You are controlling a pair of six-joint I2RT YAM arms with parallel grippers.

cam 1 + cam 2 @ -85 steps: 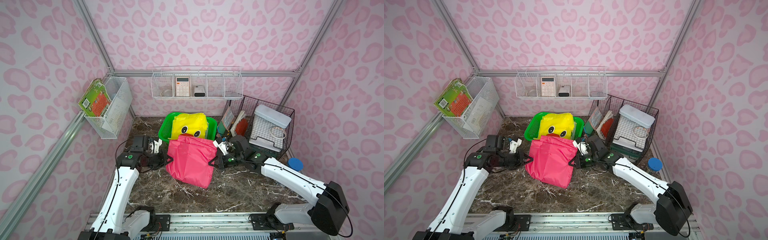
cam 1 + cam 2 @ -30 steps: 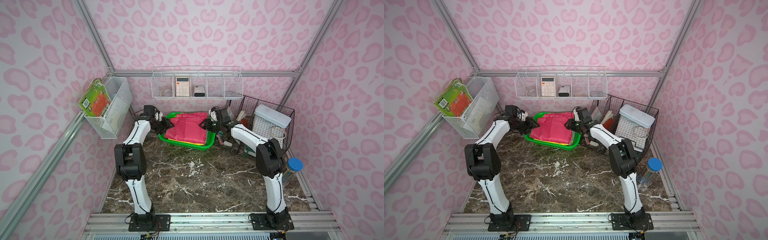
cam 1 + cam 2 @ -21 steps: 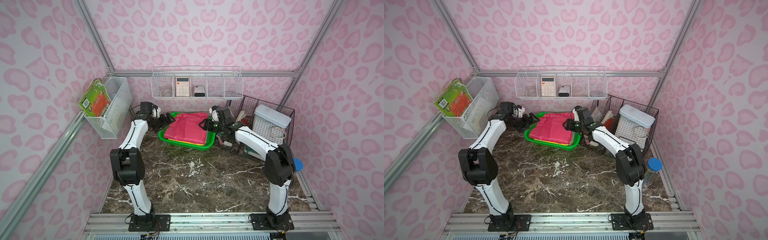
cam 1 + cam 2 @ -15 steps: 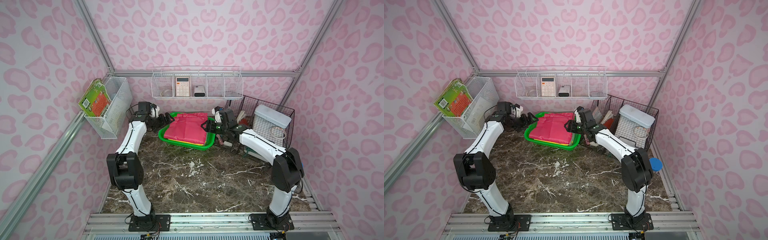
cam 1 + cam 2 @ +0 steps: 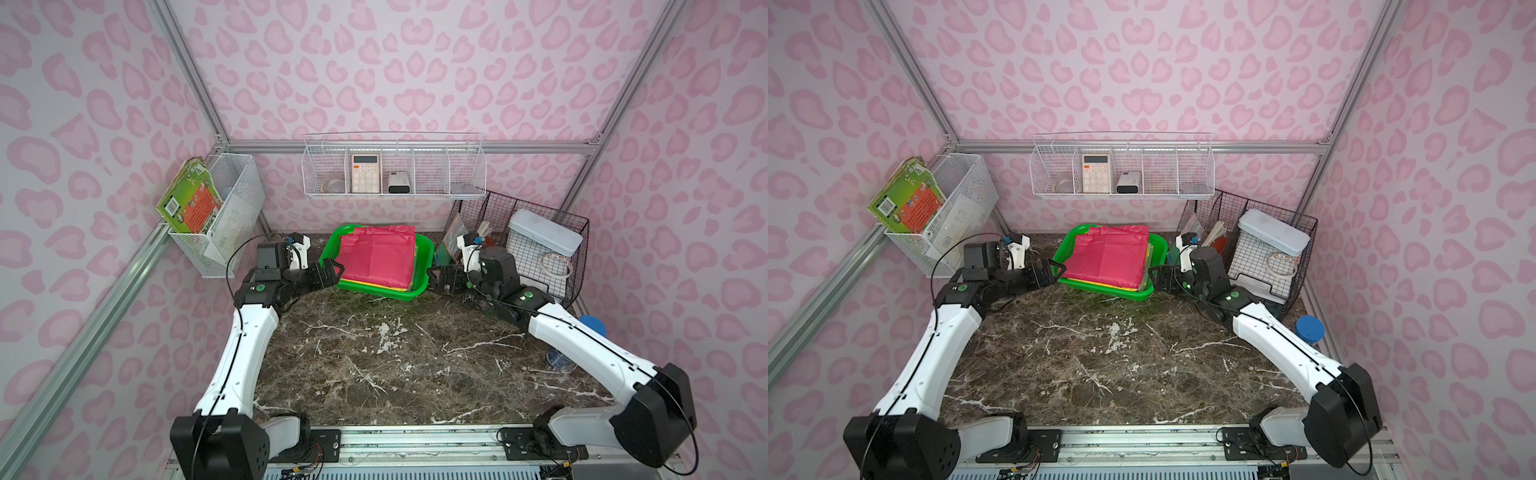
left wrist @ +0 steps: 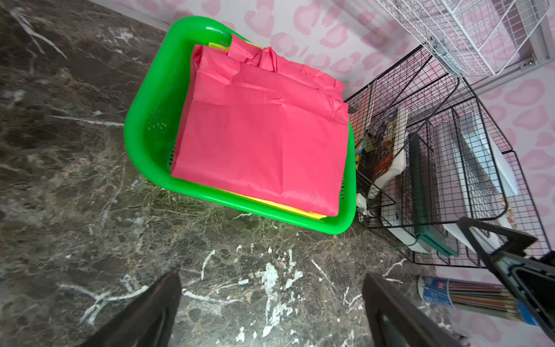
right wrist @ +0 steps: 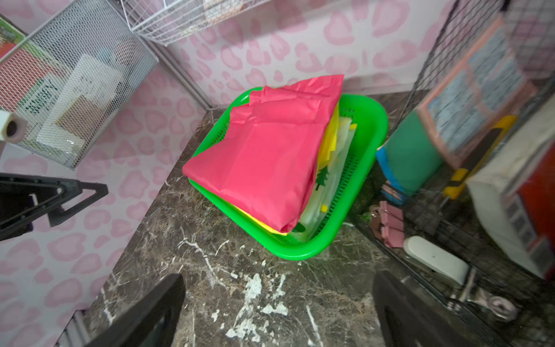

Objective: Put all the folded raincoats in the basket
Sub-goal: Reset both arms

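Lying raincoat near left tool

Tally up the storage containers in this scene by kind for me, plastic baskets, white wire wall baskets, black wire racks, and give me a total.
Green plastic basket: 1
White wire wall baskets: 2, the side-wall basket and the back-wall basket
Black wire rack: 1
Total: 4
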